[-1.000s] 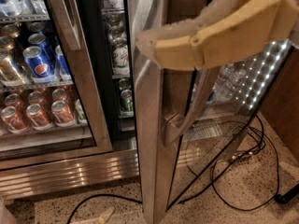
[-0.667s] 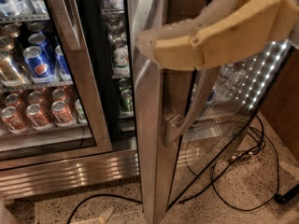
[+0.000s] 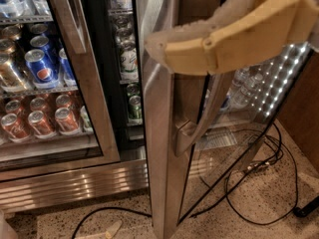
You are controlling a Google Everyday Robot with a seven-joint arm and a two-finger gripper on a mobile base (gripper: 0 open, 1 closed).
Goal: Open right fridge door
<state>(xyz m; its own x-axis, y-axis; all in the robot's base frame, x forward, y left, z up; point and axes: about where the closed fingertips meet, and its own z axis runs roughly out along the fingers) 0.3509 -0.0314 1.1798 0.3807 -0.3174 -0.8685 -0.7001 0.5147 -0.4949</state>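
Note:
The right fridge door [image 3: 162, 148] stands swung out towards me, seen nearly edge-on, with its wide brushed-steel frame in front and the glass pane running back to the right. Its long angled steel bar handle [image 3: 204, 118] slants down across the pane. My tan gripper [image 3: 159, 46] reaches in from the upper right. Its tip lies at the door's front edge, above the handle's lower mount. The open gap between the door and the cabinet shows inner shelves with cans and bottles [image 3: 132, 106].
The left glass door [image 3: 84, 108] is closed over blue Pepsi cans [image 3: 42, 68] and orange cans [image 3: 42, 121]. Black cables [image 3: 259, 183] loop over the speckled floor on the right, near a dark object [image 3: 306, 206]. A lit LED strip [image 3: 281, 78] runs up the right side.

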